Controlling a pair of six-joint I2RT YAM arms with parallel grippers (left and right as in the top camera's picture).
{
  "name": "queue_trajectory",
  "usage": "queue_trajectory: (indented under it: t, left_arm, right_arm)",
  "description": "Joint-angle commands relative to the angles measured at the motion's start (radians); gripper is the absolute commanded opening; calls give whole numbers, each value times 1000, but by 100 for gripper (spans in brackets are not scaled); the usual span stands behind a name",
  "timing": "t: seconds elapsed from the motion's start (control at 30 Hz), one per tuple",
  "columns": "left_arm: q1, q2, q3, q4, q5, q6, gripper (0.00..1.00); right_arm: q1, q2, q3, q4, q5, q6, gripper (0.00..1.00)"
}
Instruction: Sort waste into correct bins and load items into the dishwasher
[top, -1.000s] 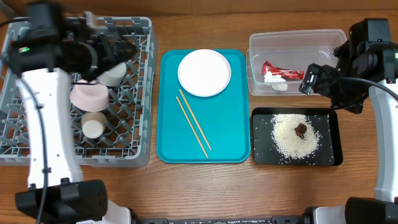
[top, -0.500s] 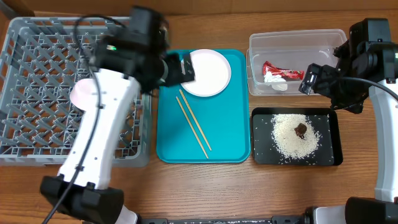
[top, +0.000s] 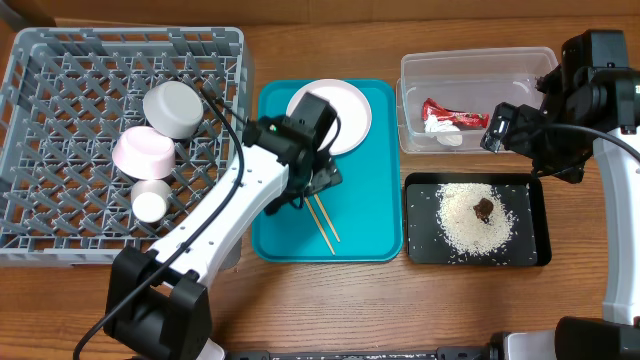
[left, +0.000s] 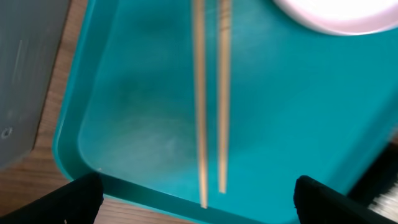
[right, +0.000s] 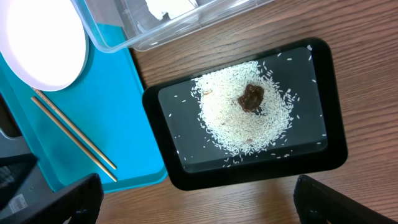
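The pair of chopsticks (top: 326, 227) lies on the teal tray (top: 368, 215), with the white plate (top: 350, 110) behind them. My left gripper (top: 316, 182) hangs open and empty just above the chopsticks (left: 199, 99); its tips (left: 199, 204) straddle their middle. The grey rack (top: 60, 90) holds the grey-green bowl (top: 172, 108), pink bowl (top: 143, 152) and white cup (top: 150, 204). The clear tub (top: 478, 62) holds the red-and-white wrapper (top: 455, 118). The black tray (top: 541, 215) holds rice (top: 470, 225) and a brown lump (top: 485, 208). My right gripper (top: 503, 128) is open and empty, high over the tub's right end.
The right wrist view shows the black tray (right: 155, 130) with rice (right: 245, 121), the tub's corner (right: 124, 37), the plate (right: 40, 43), the chopsticks (right: 74, 138) and bare wooden table under the open tips (right: 199, 205). The plate's edge (left: 336, 15) shows in the left wrist view.
My left arm has swung from over the rack across to the teal tray and dropped over the chopsticks. The bowls and cup in the rack show again. The right arm has not moved.
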Motion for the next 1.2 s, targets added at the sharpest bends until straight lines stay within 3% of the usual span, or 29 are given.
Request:
queue_trajectory:
  t: [0.0,0.2,0.77,1.0,1.17]
  left_arm:
    - [19,10,-76,46,-54,-47,100]
    - [28,11,-168,172,-40,104,100]
    - [33,167,-183,225,-5,103,100]
    - [33,180,-183,225,-5,119,78]
    - [33,198,-184,232,0,118,73]
  right_arm:
    - [0,-2,6,0,2,0,100]
    - [0,-2,6,0,2,0,100]
    - [0,-2,6,0,2,0,100]
    - [0,-2,6,-1,2,0,100]
    - [0,-2,6,-1,2,0,100]
